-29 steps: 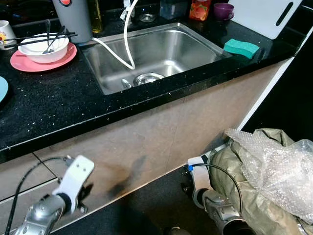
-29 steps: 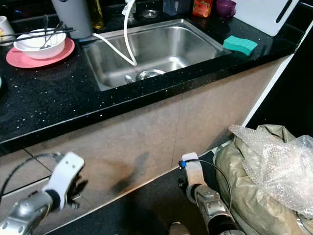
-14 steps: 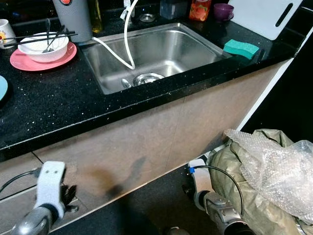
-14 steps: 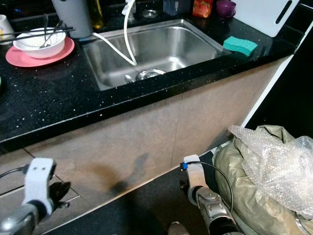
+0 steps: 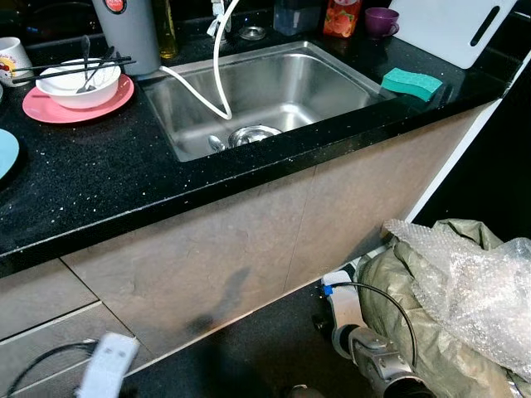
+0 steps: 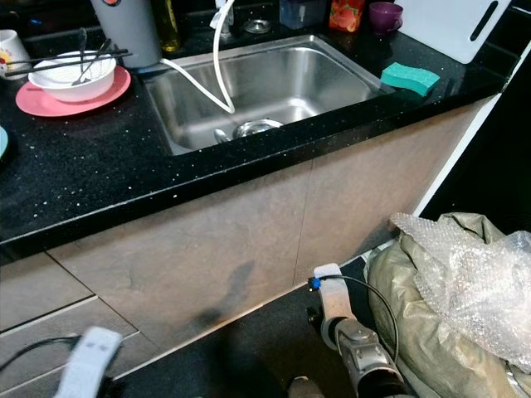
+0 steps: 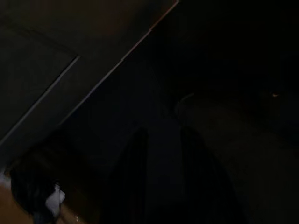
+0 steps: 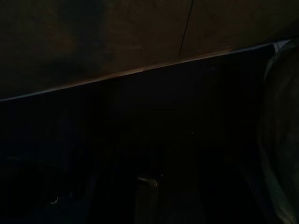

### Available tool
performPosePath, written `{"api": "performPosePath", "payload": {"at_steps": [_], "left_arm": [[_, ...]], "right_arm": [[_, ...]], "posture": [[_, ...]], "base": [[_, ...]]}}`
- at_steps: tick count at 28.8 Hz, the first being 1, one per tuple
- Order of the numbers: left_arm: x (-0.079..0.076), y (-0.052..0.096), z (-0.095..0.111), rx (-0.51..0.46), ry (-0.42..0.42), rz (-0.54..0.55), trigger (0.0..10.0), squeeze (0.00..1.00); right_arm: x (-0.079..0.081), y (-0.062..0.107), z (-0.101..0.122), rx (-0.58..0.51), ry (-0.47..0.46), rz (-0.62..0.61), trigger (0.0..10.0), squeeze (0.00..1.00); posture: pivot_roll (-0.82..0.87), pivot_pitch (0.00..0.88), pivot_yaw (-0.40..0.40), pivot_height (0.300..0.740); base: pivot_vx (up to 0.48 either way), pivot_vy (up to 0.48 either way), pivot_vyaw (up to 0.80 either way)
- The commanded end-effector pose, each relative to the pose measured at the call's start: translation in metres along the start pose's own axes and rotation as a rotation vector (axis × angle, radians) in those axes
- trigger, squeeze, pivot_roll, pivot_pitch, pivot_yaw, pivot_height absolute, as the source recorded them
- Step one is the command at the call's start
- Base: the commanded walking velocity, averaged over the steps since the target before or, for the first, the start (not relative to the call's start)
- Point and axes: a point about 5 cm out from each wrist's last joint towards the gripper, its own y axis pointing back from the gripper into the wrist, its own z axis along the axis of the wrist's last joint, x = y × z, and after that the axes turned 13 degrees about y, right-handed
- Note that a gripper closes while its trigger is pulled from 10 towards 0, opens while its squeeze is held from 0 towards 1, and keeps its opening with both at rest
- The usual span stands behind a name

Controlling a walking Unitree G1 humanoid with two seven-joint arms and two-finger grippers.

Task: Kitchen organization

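Black speckled countertop (image 5: 91,178) with sink (image 5: 265,91); bowl (image 5: 79,76) on pink plate (image 5: 50,104) at far left corner. Both arms hang low, left nearer. Fingers' state: cannot tell.

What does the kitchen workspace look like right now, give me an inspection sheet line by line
Surface: black speckled countertop with steel sink.
Job's things: white bowl holding chopsticks, on pink plate; green sponge right of sink; purple cup; white mug.
Clutter: grey canister, white cutting board.
Claws: left arm and right arm hang low before the cabinet.
Cables: white hose into sink; black cable on right wrist.
Surroundings: bubble wrap on olive bag, on the floor.
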Motion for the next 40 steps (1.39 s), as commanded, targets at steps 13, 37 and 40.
{"api": "performPosePath", "payload": {"at_steps": [13,37,40], "left_arm": [[-0.052,-0.078,0.018,0.032,0.243,0.005,10.0,0.00],[-0.046,-0.089,0.010,-0.031,0.323,-0.010,10.0,0.00],[-0.042,-0.089,0.001,0.013,0.304,0.009,10.0,0.00]], "right_arm": [[0.022,-0.005,-0.028,0.149,-0.072,0.030,10.0,0.00],[0.032,-0.004,-0.044,0.126,-0.269,0.011,10.0,0.00],[0.030,-0.001,-0.050,0.134,-0.287,0.013,10.0,0.00]], "posture": [[-0.01,0.110,0.003,0.740],[0.00,0.099,0.010,0.740],[0.00,0.098,0.010,0.740]], "base": [[0.000,0.000,0.00],[0.000,0.000,0.00],[0.000,0.000,0.00]]}}
